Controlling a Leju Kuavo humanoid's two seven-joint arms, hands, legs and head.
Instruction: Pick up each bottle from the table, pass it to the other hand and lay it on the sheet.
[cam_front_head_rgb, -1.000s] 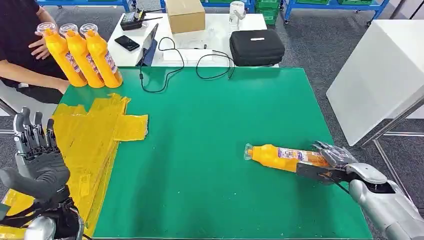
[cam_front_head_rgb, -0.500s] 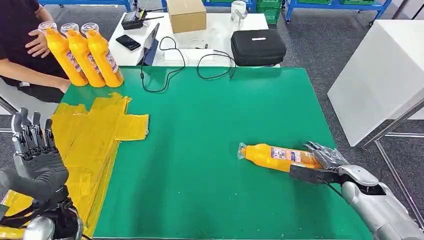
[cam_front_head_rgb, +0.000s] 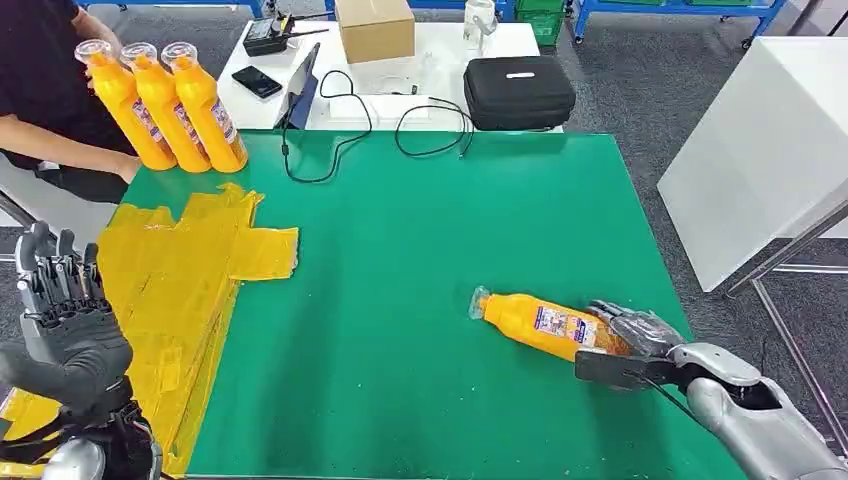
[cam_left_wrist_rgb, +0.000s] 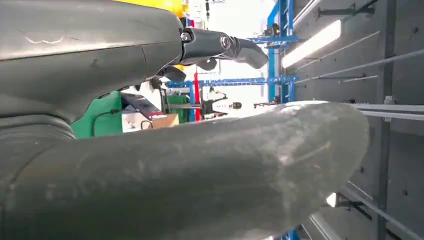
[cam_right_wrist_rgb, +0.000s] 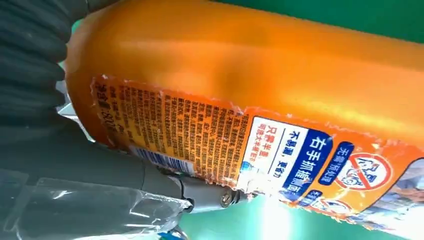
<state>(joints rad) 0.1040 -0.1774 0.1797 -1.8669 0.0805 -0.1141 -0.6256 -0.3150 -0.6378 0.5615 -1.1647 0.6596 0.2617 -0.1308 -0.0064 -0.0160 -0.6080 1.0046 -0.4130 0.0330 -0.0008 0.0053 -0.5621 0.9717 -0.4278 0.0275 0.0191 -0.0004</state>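
An orange bottle (cam_front_head_rgb: 545, 323) with a clear cap lies on its side near the green table's right front, cap pointing left. My right hand (cam_front_head_rgb: 630, 345) grips its base end, thumb below and fingers over the top. Close up, the bottle's label (cam_right_wrist_rgb: 280, 155) faces the right wrist camera, with my finger along it. My left hand (cam_front_head_rgb: 70, 325) is raised at the front left over the yellow sheet (cam_front_head_rgb: 190, 260), fingers upright and apart, holding nothing. Three more orange bottles (cam_front_head_rgb: 165, 100) stand upright at the table's far left corner.
A person's arm (cam_front_head_rgb: 60, 140) rests beside the standing bottles. Behind the green table (cam_front_head_rgb: 420, 230) a white table carries a black case (cam_front_head_rgb: 518, 92), a cardboard box (cam_front_head_rgb: 375, 28), cables, a phone and a tablet. A white panel (cam_front_head_rgb: 760, 130) stands to the right.
My right hand has carried the bottle a little leftward and toward the front edge. The left hand has stayed still. The person's hand has moved up beside the standing bottles.
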